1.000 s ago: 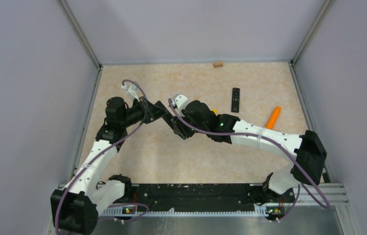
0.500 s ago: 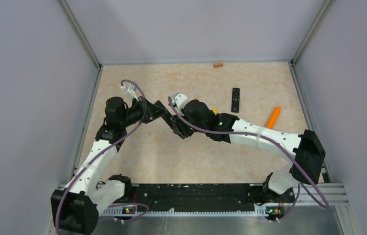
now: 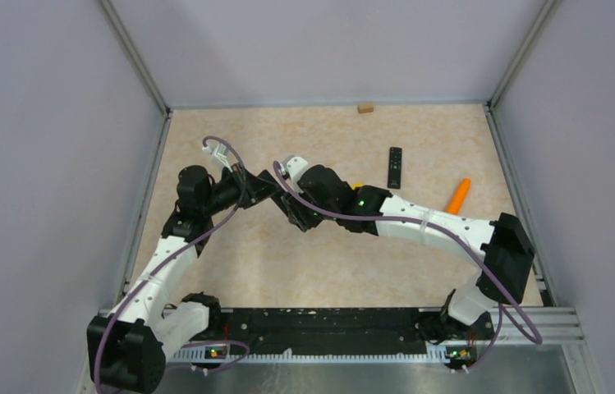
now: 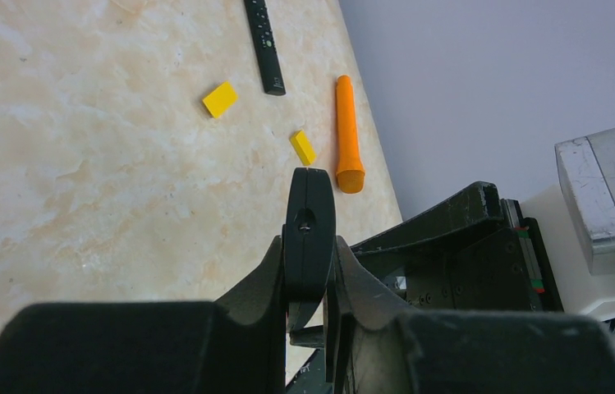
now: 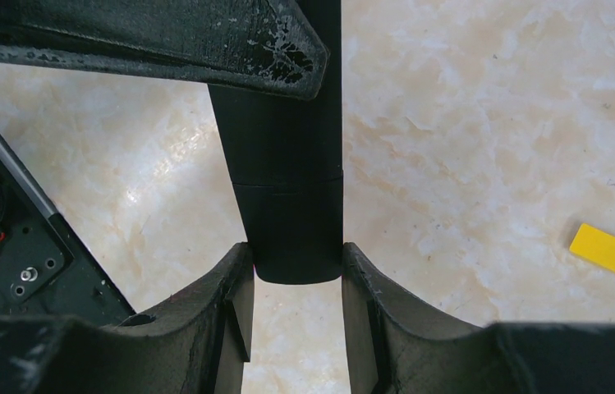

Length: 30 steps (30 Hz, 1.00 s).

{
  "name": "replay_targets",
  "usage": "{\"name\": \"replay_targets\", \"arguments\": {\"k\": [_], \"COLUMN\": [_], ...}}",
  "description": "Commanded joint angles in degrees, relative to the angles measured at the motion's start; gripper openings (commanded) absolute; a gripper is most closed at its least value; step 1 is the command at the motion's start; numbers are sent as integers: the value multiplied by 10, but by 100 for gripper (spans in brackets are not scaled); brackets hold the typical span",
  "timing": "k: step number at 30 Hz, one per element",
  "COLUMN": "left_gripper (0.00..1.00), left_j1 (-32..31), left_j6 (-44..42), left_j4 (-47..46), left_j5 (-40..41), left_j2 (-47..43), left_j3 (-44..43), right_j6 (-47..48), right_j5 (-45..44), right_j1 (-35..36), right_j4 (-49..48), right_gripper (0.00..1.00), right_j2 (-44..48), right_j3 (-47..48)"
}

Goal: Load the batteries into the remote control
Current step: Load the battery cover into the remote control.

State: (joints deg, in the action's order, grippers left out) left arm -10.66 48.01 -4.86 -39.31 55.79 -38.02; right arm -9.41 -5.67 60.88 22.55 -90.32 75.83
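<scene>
Both arms meet over the middle of the table. A black remote control [image 5: 283, 164] hangs between them with its back and a cover seam facing the right wrist camera. My right gripper [image 5: 296, 250] is shut on its end, one finger against each long side. My left gripper [image 4: 309, 246] is shut on the same remote control [image 4: 310, 205], seen edge-on there. In the top view the left gripper [image 3: 275, 187] and right gripper [image 3: 291, 205] nearly touch and partly hide the remote. No batteries are in view.
A second black remote [image 3: 395, 167] lies flat at the back right, with an orange cone-shaped stick [image 3: 457, 197] to its right. Small yellow blocks [image 4: 220, 99] [image 4: 304, 148] lie near them. A tan block [image 3: 364, 107] rests against the back wall.
The right arm has shifted a little to the left, toward the left arm. Both grippers have stayed shut on the remote.
</scene>
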Motion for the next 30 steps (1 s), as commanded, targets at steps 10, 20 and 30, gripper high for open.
{"name": "replay_targets", "arguments": {"k": [10,20,30], "left_gripper": [0,0,0], "left_j1": [-30,19,32], "left_j6": [45,4,14], "left_j4": [-20,20,-1], "left_j5": [-123,-72,-98], "left_j2": [10,34,34], "left_j3": [-18,-48,-56], "right_j6": [-16,-27,-97], "right_j5": [5,55,54], "right_j1": [-2,-4,-13], "right_j4": [-152,-162,-219], "right_gripper": [35,69,89], "right_j2": [7,107,224], "right_j3": [22,-126,-208]}}
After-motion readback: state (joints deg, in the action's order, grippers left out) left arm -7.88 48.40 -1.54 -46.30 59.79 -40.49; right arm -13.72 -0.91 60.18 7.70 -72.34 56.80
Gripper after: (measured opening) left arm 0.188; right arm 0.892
